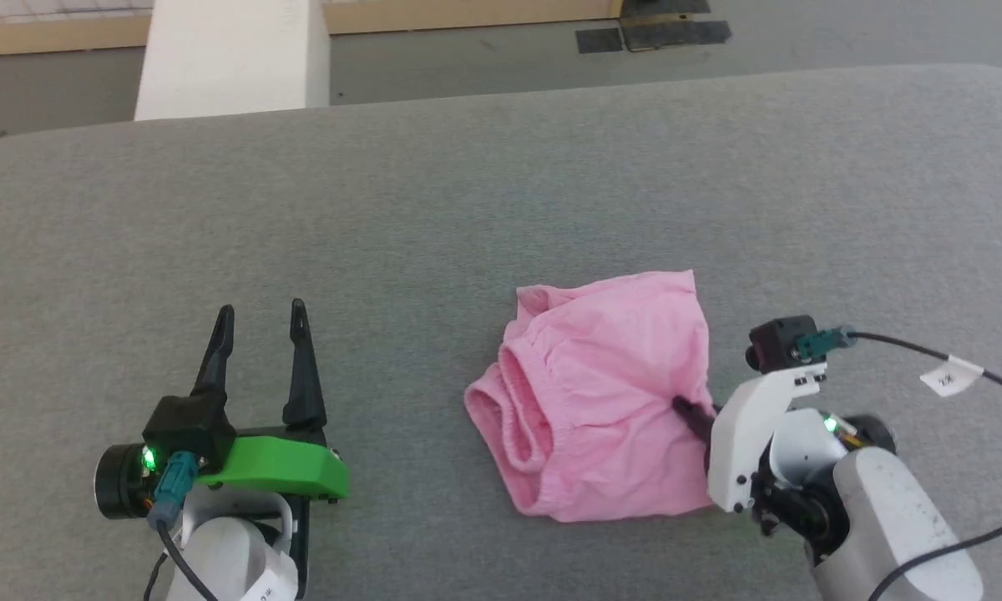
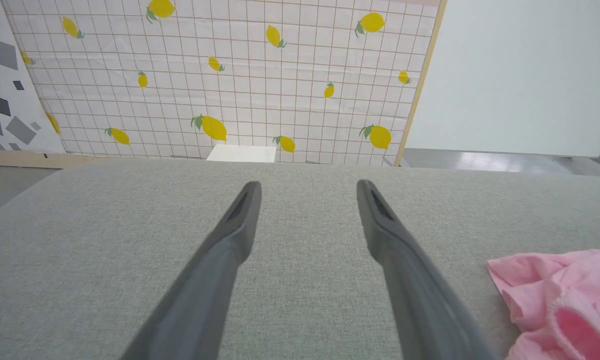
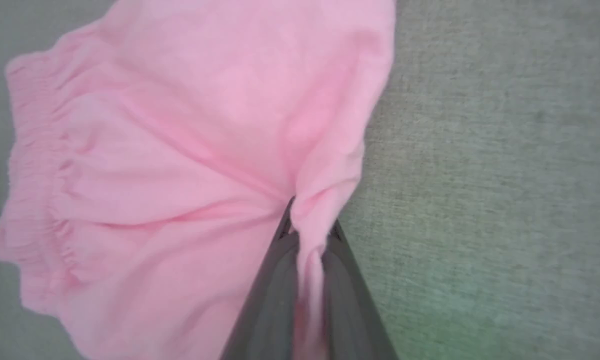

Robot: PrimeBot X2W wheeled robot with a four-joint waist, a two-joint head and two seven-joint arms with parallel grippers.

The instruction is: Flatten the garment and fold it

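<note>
Head view: pink garment [image 1: 601,392] lay rumpled, lower centre-right on grey fabric surface [image 1: 468,209]; left gripper [image 1: 260,315], lower left, was spread and empty. Right wrist view resolved more: right gripper [image 3: 311,231] clamped a fold at the garment's edge.

One pink garment [image 1: 601,392]; two claws: left claw [image 1: 261,307], right claw [image 1: 683,406]; one grey surface [image 1: 468,209].

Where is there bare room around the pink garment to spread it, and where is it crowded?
Bare grey fabric-covered surface lies beyond the crumpled light-pink fabric garment, up to the far edge, and between it and the open left gripper. Crowded: the garment's right edge, where the right gripper pinches a fold.
</note>
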